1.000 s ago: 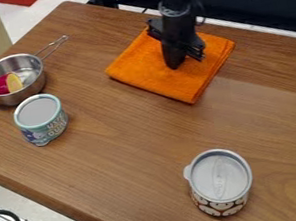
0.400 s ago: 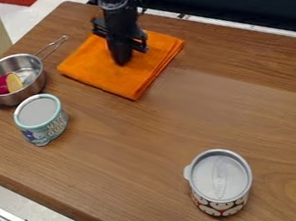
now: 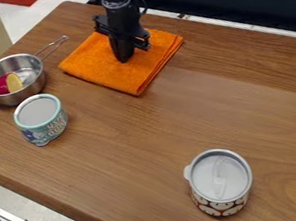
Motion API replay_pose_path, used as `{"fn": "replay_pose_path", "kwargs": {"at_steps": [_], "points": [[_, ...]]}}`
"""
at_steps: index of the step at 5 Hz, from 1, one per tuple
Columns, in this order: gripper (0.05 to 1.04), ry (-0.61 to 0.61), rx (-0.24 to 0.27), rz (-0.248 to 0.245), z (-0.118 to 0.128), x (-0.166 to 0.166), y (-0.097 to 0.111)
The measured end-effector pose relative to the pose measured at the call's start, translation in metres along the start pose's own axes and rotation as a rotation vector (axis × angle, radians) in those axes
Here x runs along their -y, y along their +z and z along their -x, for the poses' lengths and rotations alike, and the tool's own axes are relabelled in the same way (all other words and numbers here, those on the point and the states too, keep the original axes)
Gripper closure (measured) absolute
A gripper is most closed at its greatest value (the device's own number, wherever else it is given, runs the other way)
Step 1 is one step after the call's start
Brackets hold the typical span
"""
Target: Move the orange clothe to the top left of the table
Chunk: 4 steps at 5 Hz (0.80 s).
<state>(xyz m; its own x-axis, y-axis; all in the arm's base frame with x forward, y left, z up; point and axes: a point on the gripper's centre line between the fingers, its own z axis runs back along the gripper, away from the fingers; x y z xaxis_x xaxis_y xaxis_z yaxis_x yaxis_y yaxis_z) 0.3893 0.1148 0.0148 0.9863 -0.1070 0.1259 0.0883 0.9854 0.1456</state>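
Orange cloth (image 3: 98, 65) lies beneath the gripper (image 3: 128, 53), whose state I cannot tell; the can (image 3: 45, 128) bears printed lettering.

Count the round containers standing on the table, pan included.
3: a metal pan at the upper left, a teal-rimmed tub just below it in the picture, and a silver-topped cup toward the lower right.
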Motion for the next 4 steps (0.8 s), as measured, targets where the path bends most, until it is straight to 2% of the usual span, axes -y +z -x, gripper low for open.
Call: {"fn": "replay_pose_path", "kwargs": {"at_steps": [1,2,3,4], "points": [[1.013,0.012,-0.005,-0.001,-0.002,-0.001,0.001],[0.891,0.012,-0.017,-0.003,0.0,-0.002,0.001],[0.667,0.015,-0.019,0.013,-0.004,-0.002,0.007],[0.353,0.023,-0.015,0.018,-0.008,-0.005,0.012]]}}
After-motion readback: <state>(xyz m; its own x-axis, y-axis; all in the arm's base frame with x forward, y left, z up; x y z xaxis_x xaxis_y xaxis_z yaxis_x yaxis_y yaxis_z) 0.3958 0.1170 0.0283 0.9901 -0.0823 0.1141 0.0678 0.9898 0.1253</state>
